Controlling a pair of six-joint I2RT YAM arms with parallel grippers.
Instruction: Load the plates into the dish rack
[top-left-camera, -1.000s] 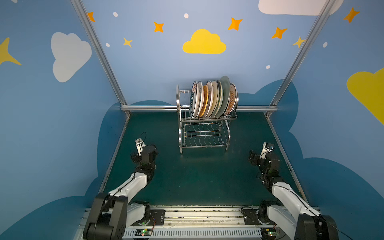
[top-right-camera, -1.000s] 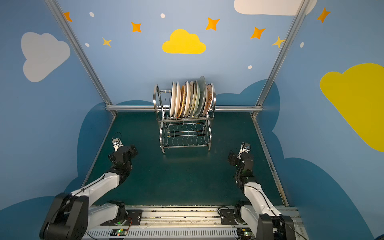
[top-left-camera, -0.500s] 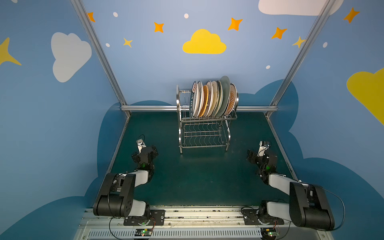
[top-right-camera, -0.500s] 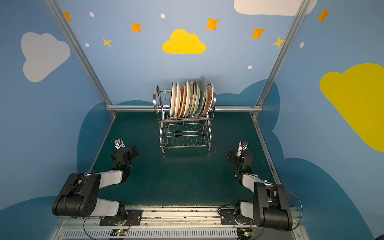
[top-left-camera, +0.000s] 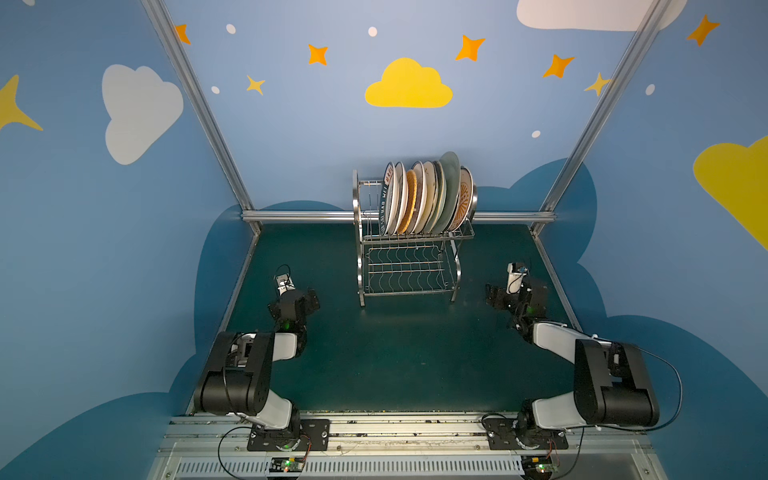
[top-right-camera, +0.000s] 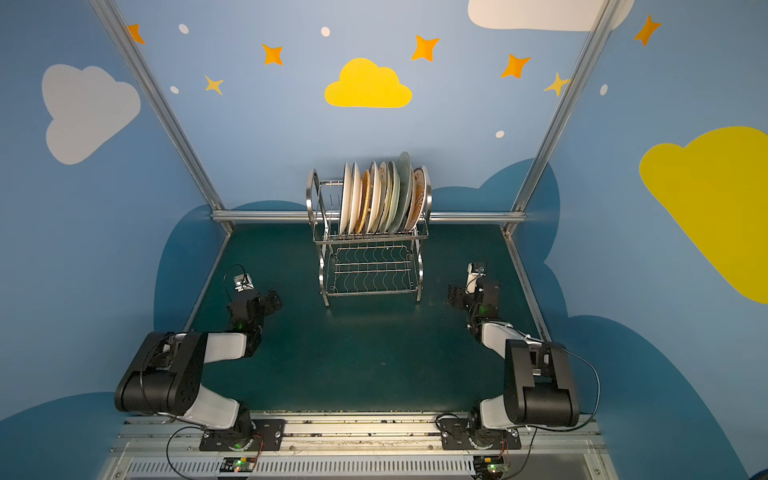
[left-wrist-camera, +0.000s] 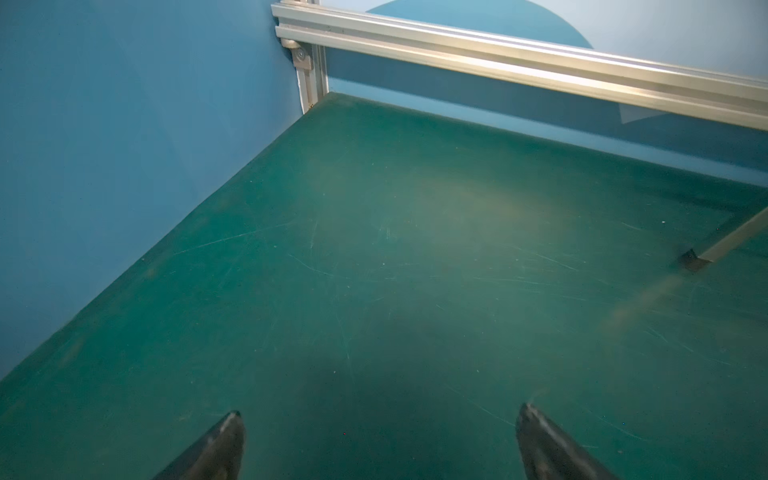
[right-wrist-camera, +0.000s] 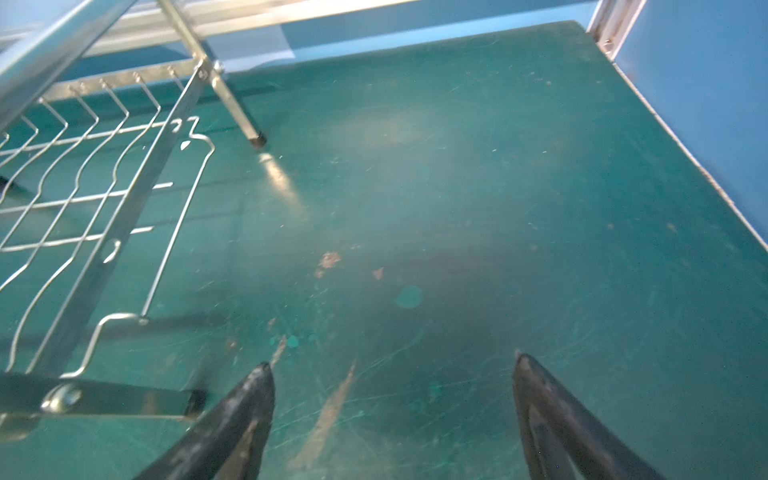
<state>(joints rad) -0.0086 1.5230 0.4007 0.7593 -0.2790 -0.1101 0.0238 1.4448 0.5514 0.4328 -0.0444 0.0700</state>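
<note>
The plates (top-left-camera: 424, 195) stand packed in the upper tier of the dish rack (top-left-camera: 358, 257), at the far edge of the desk (top-left-camera: 395, 353). The left fingers (left-wrist-camera: 216, 444) and right fingers (right-wrist-camera: 241, 415) hang spread and empty, the right ones near the rack's leg.

plates (top-left-camera: 424, 199) overlap, faces mostly hidden, dish rack (right-wrist-camera: 122, 216) cropped/blurry, R wrist

You are looking at the dish rack (top-left-camera: 415, 239) standing at the back middle of the table (top-left-camera: 395, 365), just before the rear rail (top-left-camera: 299, 216). The plates (top-left-camera: 424, 195) are standing on edge in a row in its upper tier, crowding toward its right end. The left gripper (top-left-camera: 307, 300) is sitting left of the rack's front and the right gripper (top-left-camera: 496, 296) right of it, each apart from it.
</note>
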